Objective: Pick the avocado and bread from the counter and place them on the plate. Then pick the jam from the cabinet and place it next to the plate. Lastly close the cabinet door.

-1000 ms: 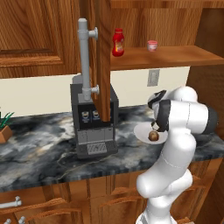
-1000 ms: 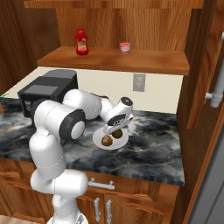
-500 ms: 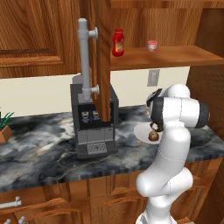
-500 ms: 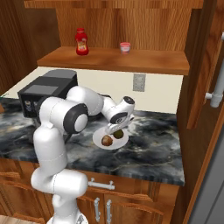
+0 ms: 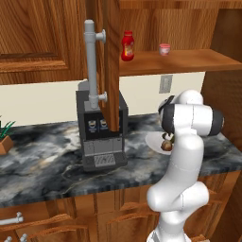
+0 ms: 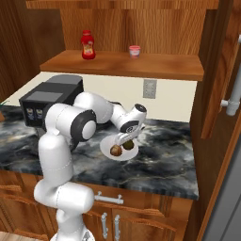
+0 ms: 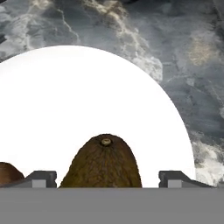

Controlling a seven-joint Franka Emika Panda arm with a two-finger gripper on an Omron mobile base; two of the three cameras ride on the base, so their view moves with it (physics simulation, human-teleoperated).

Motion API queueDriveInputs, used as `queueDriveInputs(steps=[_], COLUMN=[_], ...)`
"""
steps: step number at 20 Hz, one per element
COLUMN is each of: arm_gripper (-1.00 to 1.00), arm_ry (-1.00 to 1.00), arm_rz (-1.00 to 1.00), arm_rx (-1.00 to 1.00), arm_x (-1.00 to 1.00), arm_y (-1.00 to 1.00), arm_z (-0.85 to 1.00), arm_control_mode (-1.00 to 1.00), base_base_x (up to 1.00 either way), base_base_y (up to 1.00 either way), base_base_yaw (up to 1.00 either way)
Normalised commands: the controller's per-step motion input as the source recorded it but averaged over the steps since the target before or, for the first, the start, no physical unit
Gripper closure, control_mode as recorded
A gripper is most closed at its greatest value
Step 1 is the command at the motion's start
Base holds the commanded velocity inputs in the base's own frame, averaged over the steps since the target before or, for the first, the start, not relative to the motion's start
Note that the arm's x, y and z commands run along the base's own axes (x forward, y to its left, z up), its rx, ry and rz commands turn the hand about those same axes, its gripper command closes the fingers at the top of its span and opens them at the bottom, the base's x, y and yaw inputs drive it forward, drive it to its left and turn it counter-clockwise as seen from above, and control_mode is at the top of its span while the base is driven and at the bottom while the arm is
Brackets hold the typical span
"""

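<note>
The gripper [image 6: 123, 140] hangs low over the plate [image 6: 108, 145], its two dark fingertips [image 7: 43, 178] spread wide apart on either side of a brown-green oval that lies on the white surface between them without being pinched: the tool is released. In the hand view this lump looks brownish with a small stem mark at its top; in the right base view the piece nearer the gripper reads as the darker one, so it is taken here as the avocado [image 6: 128, 145], with the bread [image 6: 116, 150] just beside it, toward the front edge of the worktop. Both rest on the plate, which sits on the counter [image 6: 160, 160] about midway between its front edge and the back wall, closer to the right end. The robot's own white forearm crosses in front of the plate in the left base view and hides the right part of it. Toward the left end stands a dark coffee machine [image 5: 101, 137], close to the back wall. A wall outlet [image 6: 149, 88] sits on the pale wall behind the plate. Higher up, on the shelf of the cabinet [image 6: 122, 63], the jam [image 6: 134, 51] stands near the shelf's middle, well apart from a taller red bottle [image 6: 87, 45] to its left. The cabinet door [image 5: 109, 66] stands swung open, edge-on in front of the coffee machine in the left base view, its grey bar handle [image 5: 92, 66] facing left.
</note>
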Motion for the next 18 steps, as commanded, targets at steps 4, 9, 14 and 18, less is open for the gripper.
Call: queueDriveInputs(steps=[4, 9, 14, 18], arm_gripper=[-1.00, -1.00, -1.00, -1.00], arm_ry=[0.00, 0.01, 0.00, 0.04], arm_rz=[0.04, 0.04, 0.04, 0.04], arm_rx=[0.00, 0.00, 0.01, 0.07], arm_x=[0.00, 0.00, 0.00, 0.00], arm_y=[-0.01, 0.00, 0.00, 0.00], arm_z=[-0.19, -0.14, 0.02, 0.25], arm_control_mode=[-1.00, -1.00, -1.00, -1.00], base_base_x=[0.00, 0.00, 0.00, 0.00], base_base_y=[0.00, 0.00, 0.00, 0.00], base_base_yaw=[0.00, 0.00, 0.00, 0.00])
